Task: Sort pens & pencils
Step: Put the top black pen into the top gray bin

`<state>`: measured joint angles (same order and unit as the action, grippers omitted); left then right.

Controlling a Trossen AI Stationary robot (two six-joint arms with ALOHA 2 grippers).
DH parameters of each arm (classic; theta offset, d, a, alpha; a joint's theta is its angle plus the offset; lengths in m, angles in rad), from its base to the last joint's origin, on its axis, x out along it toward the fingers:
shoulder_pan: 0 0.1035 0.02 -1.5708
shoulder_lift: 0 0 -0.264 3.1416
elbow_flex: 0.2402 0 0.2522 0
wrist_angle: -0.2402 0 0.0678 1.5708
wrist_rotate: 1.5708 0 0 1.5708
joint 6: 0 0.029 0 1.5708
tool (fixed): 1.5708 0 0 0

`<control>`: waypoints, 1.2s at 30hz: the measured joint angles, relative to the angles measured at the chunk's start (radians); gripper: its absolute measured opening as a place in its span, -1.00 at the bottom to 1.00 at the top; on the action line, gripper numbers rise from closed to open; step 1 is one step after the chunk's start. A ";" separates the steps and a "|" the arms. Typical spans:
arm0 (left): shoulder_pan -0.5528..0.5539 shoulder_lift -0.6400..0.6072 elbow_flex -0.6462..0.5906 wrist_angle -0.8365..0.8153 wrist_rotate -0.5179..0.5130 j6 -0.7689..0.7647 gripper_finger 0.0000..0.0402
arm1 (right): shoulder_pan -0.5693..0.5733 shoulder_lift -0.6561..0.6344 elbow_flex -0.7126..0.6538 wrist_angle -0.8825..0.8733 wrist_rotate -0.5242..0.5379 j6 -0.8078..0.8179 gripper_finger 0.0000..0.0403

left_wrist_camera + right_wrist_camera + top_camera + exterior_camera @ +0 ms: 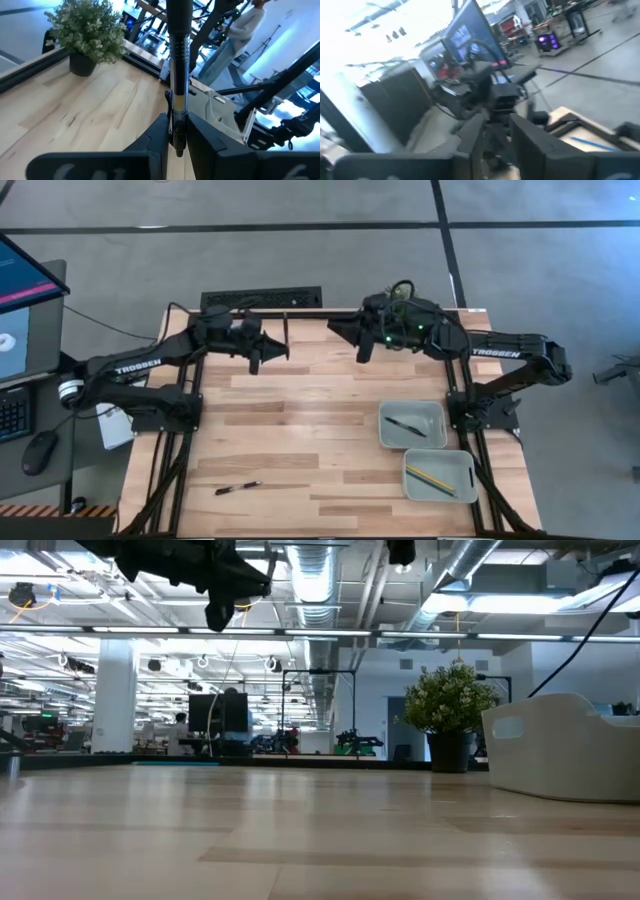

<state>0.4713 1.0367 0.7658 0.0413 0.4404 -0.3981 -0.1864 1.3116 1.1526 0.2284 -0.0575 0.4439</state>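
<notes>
1. Tabletop (300, 440): both arms are raised above its far edge and face each other across the middle. Judged step: passing a pen from left to right, since both trays sit on the right arm's side. The pass should be made here, in the air, where nothing lies underneath.
2. Left gripper (176, 142): the fingers are closed tight on the held pen (178, 60), gripping its lower end; most of the barrel stands free beyond the fingertips. This grip should hold until the other side has the pen firmly.
3. Right gripper (362, 348): it is near the left gripper but apart from it. In its wrist view the fingers (470, 137) stand a little apart with nothing held between them. It should come in square to the free barrel and well clear of the left fingertips, opening wider first if the gap looks too narrow.
4. Pen tray (432, 442): this is the farther of the two grey trays and holds one sorted pen (405, 425). Judged destination for the held pen; it should be lowered close to the floor of the tray before release so it does not bounce out.
5. Pencil tray (465, 480): the nearer tray, holding the yellow pencil (430, 478). Whether a second pencil lies beside it cannot be told. The pen must be kept out of this one.
6. Loose pen (237, 488): it lies on the near left part of the tabletop, well apart from both grippers, and is not yet sorted.
</notes>
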 joint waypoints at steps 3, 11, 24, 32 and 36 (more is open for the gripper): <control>0.000 0.021 0.000 0.032 0.007 -0.010 -0.80 | 0.001 0.002 0.000 0.001 -0.005 0.034 -0.28; -0.001 0.065 0.000 0.219 0.123 -0.110 -0.80 | 0.010 0.020 -0.001 -0.025 0.003 0.021 -0.01; -0.019 0.064 0.045 0.310 0.156 -0.145 -0.80 | -0.003 0.033 0.000 -0.001 0.009 0.103 0.04; -0.034 0.063 0.047 0.309 0.153 -0.138 -0.80 | -0.004 0.033 0.000 0.004 0.033 0.158 0.11; -0.035 0.063 0.047 0.309 0.150 -0.138 -0.80 | -0.004 0.033 0.000 0.004 0.033 0.154 0.19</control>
<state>0.4366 1.1000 0.8127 0.3500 0.5899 -0.5362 -0.1902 1.3445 1.1526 0.2327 -0.0242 0.5976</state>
